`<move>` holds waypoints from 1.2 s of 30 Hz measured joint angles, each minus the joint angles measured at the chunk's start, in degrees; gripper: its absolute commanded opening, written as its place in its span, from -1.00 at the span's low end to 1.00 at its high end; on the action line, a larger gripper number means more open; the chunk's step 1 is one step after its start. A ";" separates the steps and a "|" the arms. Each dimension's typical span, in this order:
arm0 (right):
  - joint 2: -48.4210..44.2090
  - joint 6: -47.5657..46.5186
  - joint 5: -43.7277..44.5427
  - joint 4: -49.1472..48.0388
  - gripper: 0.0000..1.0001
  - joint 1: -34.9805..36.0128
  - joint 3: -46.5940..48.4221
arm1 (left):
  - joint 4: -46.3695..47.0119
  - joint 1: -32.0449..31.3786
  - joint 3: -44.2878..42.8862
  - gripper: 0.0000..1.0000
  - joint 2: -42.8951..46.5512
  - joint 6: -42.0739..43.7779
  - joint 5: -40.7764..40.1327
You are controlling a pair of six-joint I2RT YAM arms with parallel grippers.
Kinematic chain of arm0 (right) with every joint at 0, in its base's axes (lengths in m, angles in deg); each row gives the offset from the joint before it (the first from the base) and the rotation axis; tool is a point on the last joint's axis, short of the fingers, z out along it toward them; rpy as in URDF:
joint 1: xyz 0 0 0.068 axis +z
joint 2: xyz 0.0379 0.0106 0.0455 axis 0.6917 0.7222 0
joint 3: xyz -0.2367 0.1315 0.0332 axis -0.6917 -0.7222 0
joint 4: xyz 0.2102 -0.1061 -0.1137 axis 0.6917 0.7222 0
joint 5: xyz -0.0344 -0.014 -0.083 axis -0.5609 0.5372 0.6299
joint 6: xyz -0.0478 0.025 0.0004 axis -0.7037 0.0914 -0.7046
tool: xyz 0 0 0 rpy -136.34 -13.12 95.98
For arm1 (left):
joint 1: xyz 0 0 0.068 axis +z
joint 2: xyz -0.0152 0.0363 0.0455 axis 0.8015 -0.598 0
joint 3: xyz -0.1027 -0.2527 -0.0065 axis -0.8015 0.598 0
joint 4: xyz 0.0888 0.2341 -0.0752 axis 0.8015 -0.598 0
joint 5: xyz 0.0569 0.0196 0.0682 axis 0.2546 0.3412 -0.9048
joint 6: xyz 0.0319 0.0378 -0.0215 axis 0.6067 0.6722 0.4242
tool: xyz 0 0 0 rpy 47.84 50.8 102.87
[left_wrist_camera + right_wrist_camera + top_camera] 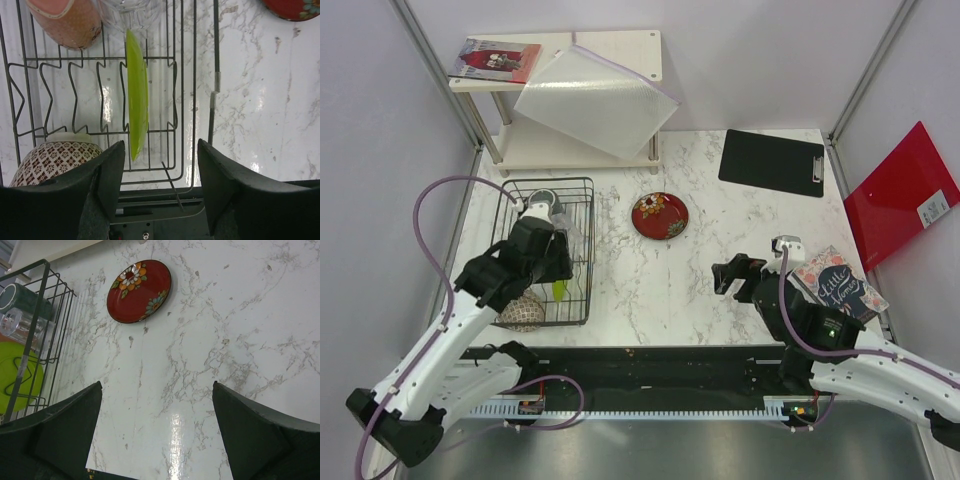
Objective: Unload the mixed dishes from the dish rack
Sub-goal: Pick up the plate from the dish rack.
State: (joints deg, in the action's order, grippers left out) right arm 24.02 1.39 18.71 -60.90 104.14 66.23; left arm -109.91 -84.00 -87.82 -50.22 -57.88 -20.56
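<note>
Your left gripper hung over the near end of the dish rack, fingers apart and gripping nothing. Right below that gap stood the lime-green plate, on edge between the wire dividers and lined up between your two fingers, with neither one touching it. Off to its left, beside your left-hand finger, the brown patterned bowl sat in the near corner of the rack.

At the far end of the rack the pink cup and the clear glass lay side by side, both cut off by the top edge of your left wrist view. The dark green mug was there too, just beyond the glass, at the rack's far end.

Outside the rack, the red patterned plate lay flat on the marble table, to the right of the wires and apart from them.

Your right gripper was held well above bare marble on the right side, well apart from the rack. Its fingers were spread wide and empty, pointing across toward the red plate. Just beside that arm, a book lay near the table's right edge.
</note>
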 measured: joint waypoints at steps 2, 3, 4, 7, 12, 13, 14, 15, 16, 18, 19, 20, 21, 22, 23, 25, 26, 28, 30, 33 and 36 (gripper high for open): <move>0.28 -0.07 -0.28 -0.20 0.96 0.00 0.00 | -0.44 0.50 0.00 0.33 -2.38 0.02 -0.52; 0.28 -0.09 -0.31 -0.24 0.96 0.00 0.00 | -0.46 0.74 0.00 0.33 -3.41 0.02 -0.68; 0.00 -0.11 -0.33 -0.22 0.96 0.00 0.00 | -0.42 1.18 0.00 0.34 -5.07 0.02 -0.68; -1.31 -0.11 -0.26 -0.17 0.96 0.00 0.00 | 0.35 2.82 0.70 0.34 -7.96 0.04 -0.55; -3.50 -0.09 -0.13 -0.13 0.96 0.00 -0.20 | 2.01 6.08 2.84 0.33 -8.96 0.09 0.00; -3.52 -0.09 -0.09 -0.13 0.96 0.00 -0.31 | 2.38 6.60 3.26 0.31 -9.18 0.11 0.42; -3.43 -0.09 -0.04 -0.09 0.96 0.00 -0.44 | 3.08 7.15 3.82 0.26 -9.35 0.11 0.96; -3.32 -0.11 -0.02 0.02 0.96 0.00 -0.59 | 3.50 7.67 4.37 0.22 -9.51 0.15 1.49; -3.21 -0.11 -0.02 0.07 0.96 0.00 -0.66 | 3.82 8.07 4.76 0.19 -9.57 0.17 2.03; -2.62 -0.11 0.02 0.22 0.96 0.00 -0.68 | 4.83 8.98 5.53 0.11 -9.55 0.52 3.80; -2.34 -0.11 0.02 0.24 0.96 0.00 -0.68 | 5.33 9.33 5.81 0.08 -9.51 0.68 4.52; -2.03 -0.11 0.02 0.24 0.96 0.00 -0.68 | 6.03 9.81 6.16 0.03 -9.40 0.98 6.03; -1.79 -0.11 0.02 0.20 0.96 0.00 -0.68 | 6.45 10.08 6.36 0.00 -9.27 1.11 6.80; -1.62 -0.11 0.02 0.22 0.96 0.00 -0.68 | 6.99 10.32 6.64 -0.05 -9.03 1.25 7.63; -1.51 -0.13 0.02 0.22 0.96 0.00 -0.68 | 7.43 10.47 6.84 -0.13 -8.74 1.42 8.50; -1.38 -0.15 0.02 0.20 0.96 0.00 -0.68 | 7.87 10.73 6.95 -0.26 -8.31 1.66 9.88; -1.31 -0.15 0.00 0.20 0.96 0.00 -0.68 | 8.15 10.75 6.97 -0.35 -8.13 1.90 10.21; -1.14 -0.17 0.00 0.20 0.96 0.00 -0.68 | 8.41 11.10 7.19 -0.42 -7.78 2.38 10.43; -1.03 -0.17 -0.02 0.20 0.96 0.00 -0.68 | 8.46 11.39 7.48 -0.47 -7.58 2.69 10.47; -0.90 -0.15 -0.04 0.20 0.96 0.00 -0.68 | 8.59 11.43 7.65 -0.56 -7.28 2.93 10.86; -0.55 -0.17 -0.04 0.17 0.96 0.00 -0.68 | 8.81 11.43 7.67 -0.68 -6.97 3.21 11.85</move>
State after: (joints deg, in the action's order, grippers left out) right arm 23.47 1.21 18.67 -60.72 104.14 65.55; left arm -101.11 -72.56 -80.15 -57.19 -54.66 -8.72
